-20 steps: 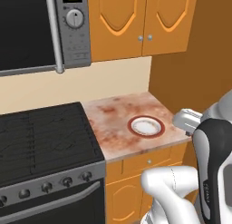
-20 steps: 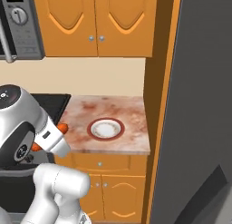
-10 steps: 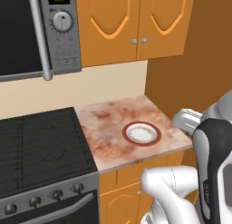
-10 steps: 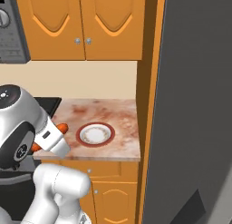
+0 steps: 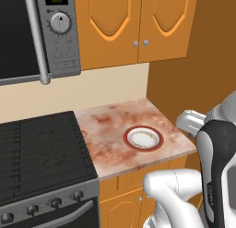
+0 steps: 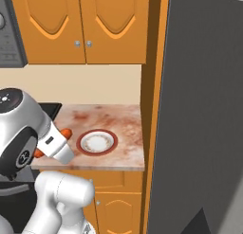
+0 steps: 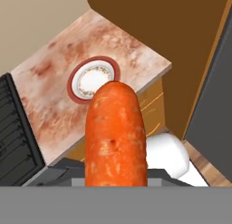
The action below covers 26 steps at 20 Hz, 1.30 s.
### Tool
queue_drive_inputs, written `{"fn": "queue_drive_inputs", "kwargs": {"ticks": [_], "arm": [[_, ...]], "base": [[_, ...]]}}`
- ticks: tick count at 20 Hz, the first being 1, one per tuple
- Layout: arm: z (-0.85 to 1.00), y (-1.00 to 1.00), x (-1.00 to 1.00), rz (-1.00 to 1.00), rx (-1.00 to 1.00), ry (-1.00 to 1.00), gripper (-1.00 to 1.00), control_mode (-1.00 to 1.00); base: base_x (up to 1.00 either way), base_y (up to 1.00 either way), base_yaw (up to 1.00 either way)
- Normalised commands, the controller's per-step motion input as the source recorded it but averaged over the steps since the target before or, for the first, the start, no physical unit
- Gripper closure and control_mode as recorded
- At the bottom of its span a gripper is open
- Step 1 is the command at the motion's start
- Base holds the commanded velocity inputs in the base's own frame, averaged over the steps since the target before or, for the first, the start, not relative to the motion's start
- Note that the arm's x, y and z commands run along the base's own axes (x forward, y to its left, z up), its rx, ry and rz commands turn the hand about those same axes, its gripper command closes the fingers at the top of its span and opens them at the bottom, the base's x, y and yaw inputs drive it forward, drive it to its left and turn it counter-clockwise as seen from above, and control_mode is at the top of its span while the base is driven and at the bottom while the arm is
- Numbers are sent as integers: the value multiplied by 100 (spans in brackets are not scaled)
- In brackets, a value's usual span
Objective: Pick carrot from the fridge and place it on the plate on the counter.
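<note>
My gripper (image 6: 52, 144) is shut on the carrot (image 7: 116, 137), a bright orange stick that stands large in the hand view; its two ends poke out either side of the white hand in the right base view. The hand hangs in front of the counter's (image 5: 108, 130) front edge, apart from the slab. The plate (image 5: 143, 138) (image 6: 97, 142) (image 7: 94, 79), white with a reddish-brown rim, lies bare on the counter (image 6: 128, 129), beyond the carrot's tip in the hand view. The fridge (image 6: 199, 133) (image 7: 213, 96) shows as a tall grey wall just right of the counter.
A black stove (image 5: 41, 153) adjoins the counter on the left, with a microwave (image 5: 27, 33) above it. Orange wall cupboards (image 5: 138, 24) hang over the counter. Orange base cabinets (image 6: 114, 204) stand under the slab. A brown side panel (image 5: 193, 61) closes the counter's right end.
Both base pictures have shifted a little left and down, so the camera has moved with the base. The arm keeps its pose with the carrot still held.
</note>
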Motion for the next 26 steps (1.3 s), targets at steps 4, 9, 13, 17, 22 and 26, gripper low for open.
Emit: {"fn": "queue_drive_inputs", "kwargs": {"ticks": [4, 9, 13, 17, 22, 26], "arm": [[0, -1, 38, 0, 0, 0, 100, -100], [-7, 0, 68, 0, 0, 1, 100, -100], [-17, 0, 77, 0, -4, 4, 100, -100], [-47, 0, 69, 0, -6, 7, 100, -100], [-51, 0, 53, 0, -3, 7, 100, -100], [-51, 0, 43, 0, 0, 3, 100, -100]], "base": [[0, 0, 0], [0, 0, 0], [0, 0, 0], [0, 0, 0], [0, 0, 0], [0, 0, 0]]}}
